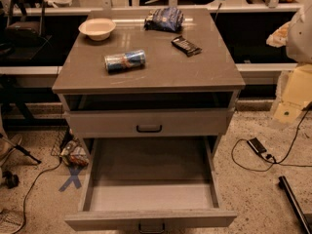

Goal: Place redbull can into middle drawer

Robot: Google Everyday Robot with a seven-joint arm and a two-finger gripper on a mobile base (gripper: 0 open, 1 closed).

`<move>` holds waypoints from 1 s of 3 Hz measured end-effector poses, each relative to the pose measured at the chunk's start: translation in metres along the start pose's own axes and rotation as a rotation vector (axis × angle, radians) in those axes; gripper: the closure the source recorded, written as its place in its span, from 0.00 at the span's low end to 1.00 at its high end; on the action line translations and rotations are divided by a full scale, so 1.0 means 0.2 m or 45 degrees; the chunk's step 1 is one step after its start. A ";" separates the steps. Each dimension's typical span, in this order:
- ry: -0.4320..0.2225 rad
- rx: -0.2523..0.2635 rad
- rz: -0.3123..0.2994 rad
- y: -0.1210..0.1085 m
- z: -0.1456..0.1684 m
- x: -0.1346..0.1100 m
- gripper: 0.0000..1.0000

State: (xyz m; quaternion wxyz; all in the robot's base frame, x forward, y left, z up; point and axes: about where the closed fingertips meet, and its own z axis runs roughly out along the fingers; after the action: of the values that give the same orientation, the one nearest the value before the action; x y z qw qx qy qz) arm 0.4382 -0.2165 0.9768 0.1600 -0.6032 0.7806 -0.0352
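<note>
The redbull can (pixel 125 61) lies on its side on the grey cabinet top (pixel 195 72), left of the middle. The middle drawer (pixel 151 219) is pulled fully out toward me, with a pale grey inside that holds nothing and a dark bar handle at the bottom edge. A shut drawer front (pixel 148 123) sits above it. My gripper (pixel 291 99) shows as a pale shape at the right edge, off the cabinet's right side, higher than the top and far from the can.
On the top stand a cream bowl (pixel 97 29) at back left, a blue crinkled chip bag (pixel 165 19) at the back, and a dark snack bar (pixel 185 46) right of the can. Cables and a small device (pixel 257 146) lie on the floor at right.
</note>
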 end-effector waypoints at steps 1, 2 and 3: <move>0.000 0.000 0.000 0.00 0.00 0.00 0.00; -0.054 0.033 0.031 -0.07 0.03 -0.03 0.00; -0.149 0.082 0.038 -0.32 0.13 -0.16 0.00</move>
State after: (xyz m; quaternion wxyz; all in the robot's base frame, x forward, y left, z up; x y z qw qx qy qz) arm 0.5131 -0.1997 0.9741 0.2252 -0.5870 0.7773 -0.0223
